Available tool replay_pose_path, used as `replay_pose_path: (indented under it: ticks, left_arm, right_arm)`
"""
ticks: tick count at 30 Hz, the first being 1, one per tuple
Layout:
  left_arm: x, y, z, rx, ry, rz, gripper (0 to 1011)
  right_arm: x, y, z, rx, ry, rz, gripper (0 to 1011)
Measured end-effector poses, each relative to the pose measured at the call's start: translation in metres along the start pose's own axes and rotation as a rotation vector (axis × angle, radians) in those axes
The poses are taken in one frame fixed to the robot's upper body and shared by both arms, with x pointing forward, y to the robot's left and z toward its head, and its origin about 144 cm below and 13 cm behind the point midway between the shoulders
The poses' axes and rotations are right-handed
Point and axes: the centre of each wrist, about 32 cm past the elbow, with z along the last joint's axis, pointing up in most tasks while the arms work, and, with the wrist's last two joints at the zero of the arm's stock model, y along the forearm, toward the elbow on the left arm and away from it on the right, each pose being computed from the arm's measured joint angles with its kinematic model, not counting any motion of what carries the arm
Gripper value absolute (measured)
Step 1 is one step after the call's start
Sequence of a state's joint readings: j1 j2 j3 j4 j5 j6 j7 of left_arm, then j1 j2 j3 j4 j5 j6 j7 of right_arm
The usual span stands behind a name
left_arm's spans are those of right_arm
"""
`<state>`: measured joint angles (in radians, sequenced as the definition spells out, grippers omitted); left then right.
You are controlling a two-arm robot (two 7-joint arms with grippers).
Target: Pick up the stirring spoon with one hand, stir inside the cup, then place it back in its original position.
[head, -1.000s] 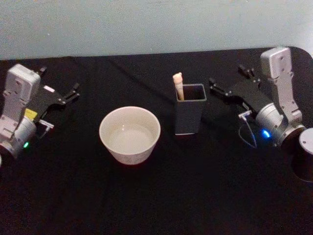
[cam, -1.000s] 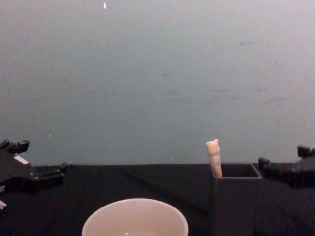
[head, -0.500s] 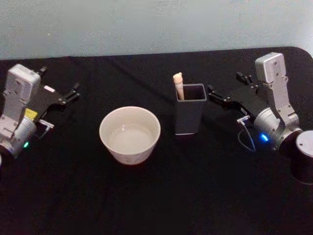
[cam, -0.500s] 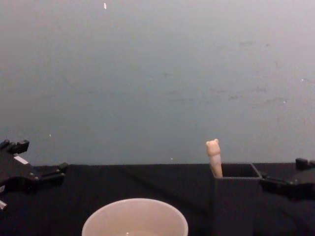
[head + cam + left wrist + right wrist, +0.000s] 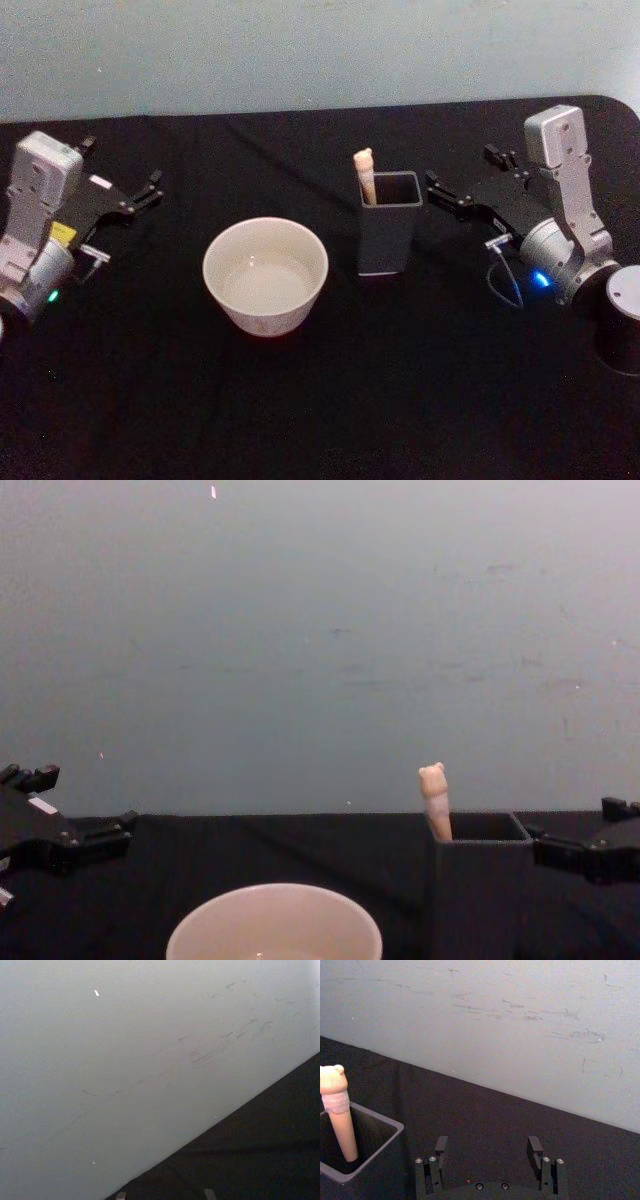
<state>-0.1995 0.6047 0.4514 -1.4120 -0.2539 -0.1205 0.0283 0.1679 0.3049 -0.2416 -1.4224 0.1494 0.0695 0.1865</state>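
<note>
Now, with the right gripper (image 5: 462,186) spread just right of the holder (image 5: 388,236), steer its fingers either side of the spoon (image 5: 364,172) handle standing inside before closing.

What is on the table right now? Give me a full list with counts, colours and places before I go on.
stirring spoon: one, cream bear-head handle, standing upright in the holder's left back corner.
holder box: one, dark grey, square, right of the cup and apart from it.
cup: one, cream-white, round, centre-left of the table.
tablecloth: one, black, covering the table.
wall: pale grey-blue, behind the table.
cylinder: one, dark with a light top, at the right edge.
left pincer: black, open, at the far left, away from the cup.
right pincer: black, open, just right of the holder box, empty.
</note>
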Motion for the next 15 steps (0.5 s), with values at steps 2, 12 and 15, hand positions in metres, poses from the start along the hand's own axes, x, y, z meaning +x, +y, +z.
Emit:
replay_pose_path:
  ticks: [2,12,15]
  left_arm:
    - [0.0,0.0,0.0,0.0,0.0,0.0,1001]
    - [0.0,0.0,0.0,0.0,0.0,0.0,1001]
    - [0.0,0.0,0.0,0.0,0.0,0.0,1001]
  right_arm:
    - [0.0,0.0,0.0001,0.0,0.0,0.0,1002]
    - [0.0,0.0,0.0003,0.003,0.001,-0.001,1002]
    - [0.0,0.0,0.0005,0.003,0.001,-0.001,1002]
